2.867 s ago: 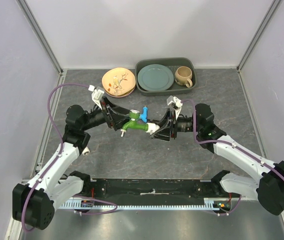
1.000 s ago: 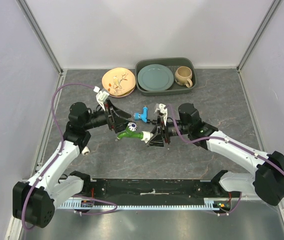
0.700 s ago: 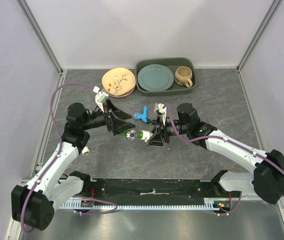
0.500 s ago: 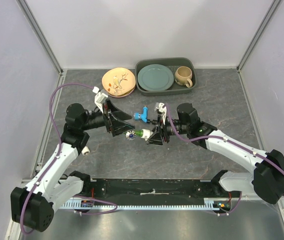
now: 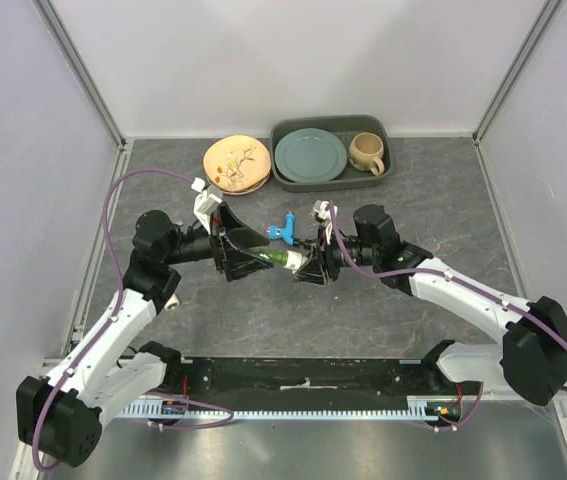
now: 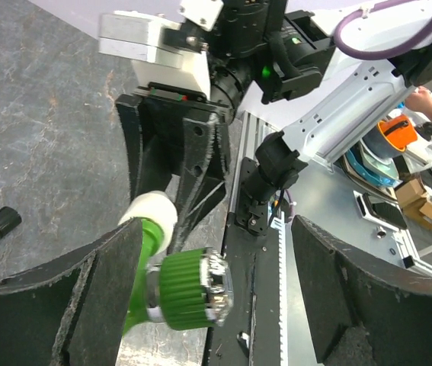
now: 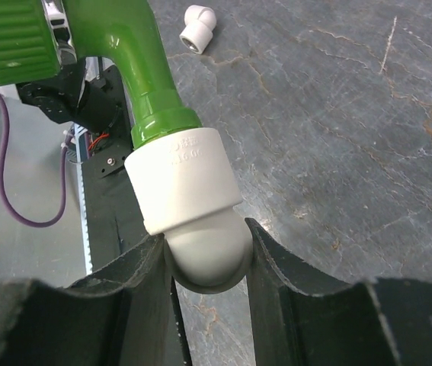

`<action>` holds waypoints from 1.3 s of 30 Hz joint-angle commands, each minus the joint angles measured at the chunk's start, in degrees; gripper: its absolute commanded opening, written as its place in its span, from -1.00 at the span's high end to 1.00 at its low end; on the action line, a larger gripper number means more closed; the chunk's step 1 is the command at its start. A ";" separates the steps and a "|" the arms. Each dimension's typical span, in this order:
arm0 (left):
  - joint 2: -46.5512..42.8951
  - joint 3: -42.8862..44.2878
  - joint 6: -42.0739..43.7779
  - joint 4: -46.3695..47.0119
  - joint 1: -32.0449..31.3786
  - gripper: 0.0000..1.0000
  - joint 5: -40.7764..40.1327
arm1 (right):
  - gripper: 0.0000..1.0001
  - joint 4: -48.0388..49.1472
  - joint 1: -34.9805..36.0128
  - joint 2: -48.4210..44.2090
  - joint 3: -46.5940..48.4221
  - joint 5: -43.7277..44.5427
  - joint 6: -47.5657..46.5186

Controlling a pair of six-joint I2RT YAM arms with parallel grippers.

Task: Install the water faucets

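**Green tap in mid-air btwn both arms, blue tap on table**

Containers: dark tray at the far edge of the table holds a teal plate, lying flat on its left side, and a beige mug, upright on its right side w/ handle toward the near right corner. Just left of the tray, outside it, sits a stack of peach plates w/ a floral print.

Right gripper: jaws pinched tight on a white elbow fitting, one finger each side of its rounded bend. The green faucet is seated in that fitting's open end, so it hangs above the table near centre, knob pointing toward the left arm.

Left gripper: jaws spread wide, gripping nothing. The faucet's ribbed green knob & chrome tip sit in the gap, much nearer one finger; cannot tell if they touch.

Blue faucet lies on the table just beyond the two grippers, apart from both. A 2nd white elbow lies loose on the table, in right wrist view.
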 commanded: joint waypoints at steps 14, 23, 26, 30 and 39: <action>2.28 6.45 12.92 -15.10 -8.26 -0.51 -3.12 | 1.00 5.49 -2.97 -1.62 1.41 1.55 3.25; 4.92 8.56 16.00 -21.62 -8.97 -0.51 -6.81 | 1.00 12.16 -5.08 -6.64 -2.36 1.11 6.50; 5.62 9.09 16.70 -23.46 -9.24 -0.51 -7.87 | 1.00 14.54 -5.69 -7.95 -3.59 1.02 7.64; 7.03 10.14 18.46 -26.63 -9.68 -0.51 -9.71 | 1.00 18.14 -6.14 -9.80 -5.18 -0.21 8.96; 7.83 12.25 21.71 -31.82 -11.70 -0.50 -15.08 | 1.00 21.05 -7.01 -10.68 -6.59 -0.65 10.64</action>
